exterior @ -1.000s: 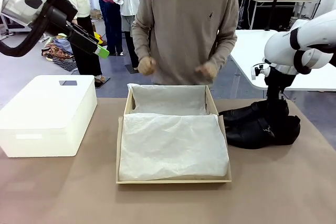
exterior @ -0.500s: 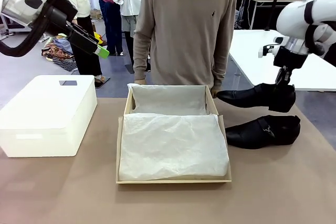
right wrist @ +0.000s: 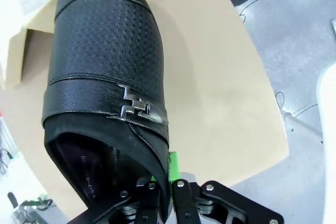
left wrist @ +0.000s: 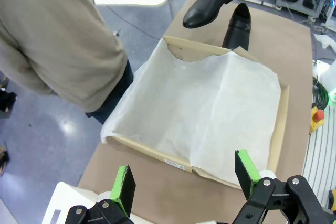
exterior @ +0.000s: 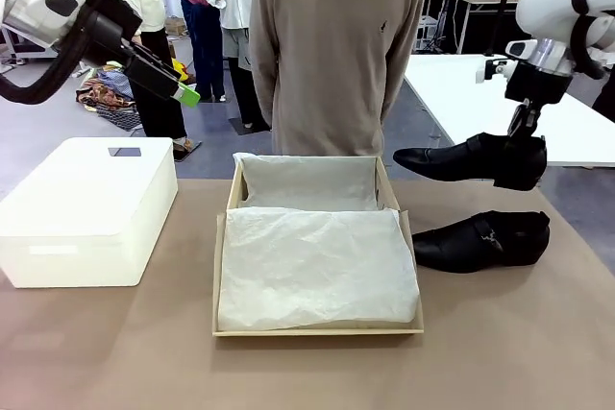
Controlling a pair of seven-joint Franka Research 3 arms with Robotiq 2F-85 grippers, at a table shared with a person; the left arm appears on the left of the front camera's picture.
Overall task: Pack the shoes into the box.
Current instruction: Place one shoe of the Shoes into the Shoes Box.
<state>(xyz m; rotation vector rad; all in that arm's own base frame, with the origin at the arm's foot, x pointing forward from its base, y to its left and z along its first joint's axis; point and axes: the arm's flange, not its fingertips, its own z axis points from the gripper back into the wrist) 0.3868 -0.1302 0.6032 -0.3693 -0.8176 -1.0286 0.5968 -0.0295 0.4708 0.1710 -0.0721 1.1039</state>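
Here, one shoe (exterior: 461, 159) is clamped at its heel rim in the jaws of the right gripper (exterior: 522, 141), raised beside the box (exterior: 222, 266), the other shoe (exterior: 480, 240) is laid on the worktop (exterior: 115, 352), and the jaws of the left gripper (left wrist: 185, 178) are held apart.

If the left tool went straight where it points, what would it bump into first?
Probably the white tissue paper lining the open box, though depth is hard to judge.

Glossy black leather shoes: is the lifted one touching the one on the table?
Apart. The front view shows bare tabletop between the raised shoe and the resting shoe.
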